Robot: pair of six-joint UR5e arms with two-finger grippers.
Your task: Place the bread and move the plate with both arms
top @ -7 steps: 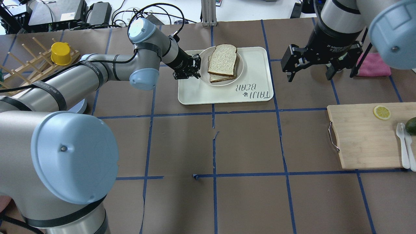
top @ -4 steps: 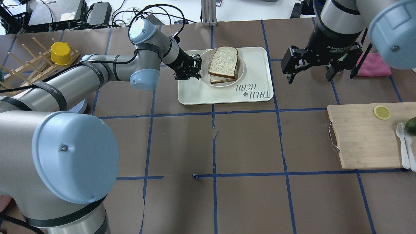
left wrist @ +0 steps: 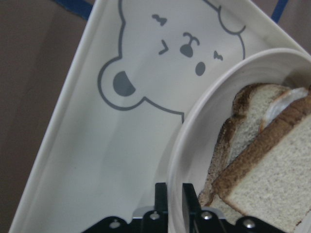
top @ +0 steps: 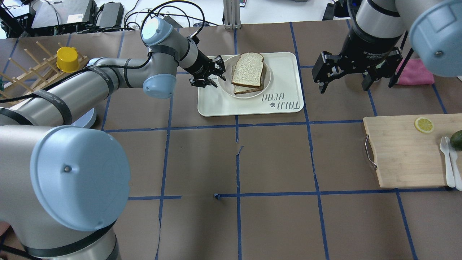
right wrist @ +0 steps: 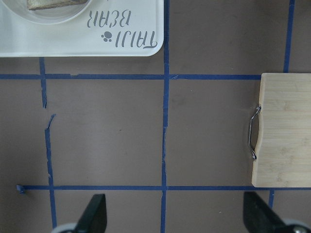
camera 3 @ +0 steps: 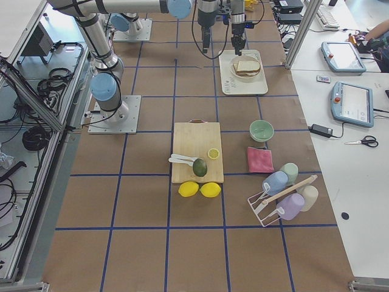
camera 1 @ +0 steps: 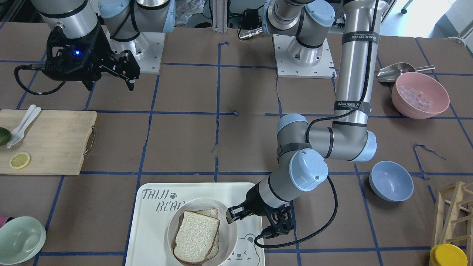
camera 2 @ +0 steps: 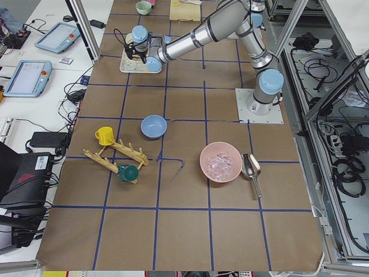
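The bread (top: 248, 69), a large dark-crusted slice, lies on top of a smaller slice in the plate (top: 226, 82), which is over the bear-print tray (top: 283, 72). My left gripper (top: 216, 74) is opening at the plate's left rim. The left wrist view shows its fingers (left wrist: 188, 196) at the rim (left wrist: 194, 141) beside the bread (left wrist: 272, 179). In the front-facing view the gripper (camera 1: 232, 215) is at the rim (camera 1: 230, 227), right of the bread (camera 1: 196, 236). My right gripper (top: 343, 83) is open and empty. It hangs above the table right of the tray (right wrist: 176, 213).
A wooden cutting board (top: 404, 151) with a lemon slice, an avocado and white cutlery lies at the right. A pink cloth (top: 415, 72) is behind the right gripper. A rack with a yellow cup (top: 67, 59) stands far left. There are blue (camera 1: 391, 181), pink (camera 1: 419, 94) and green (camera 1: 20, 238) bowls.
My left arm has shifted a little and its wrist has turned at the plate's rim. The plate and bread have moved slightly. The right gripper has barely moved.
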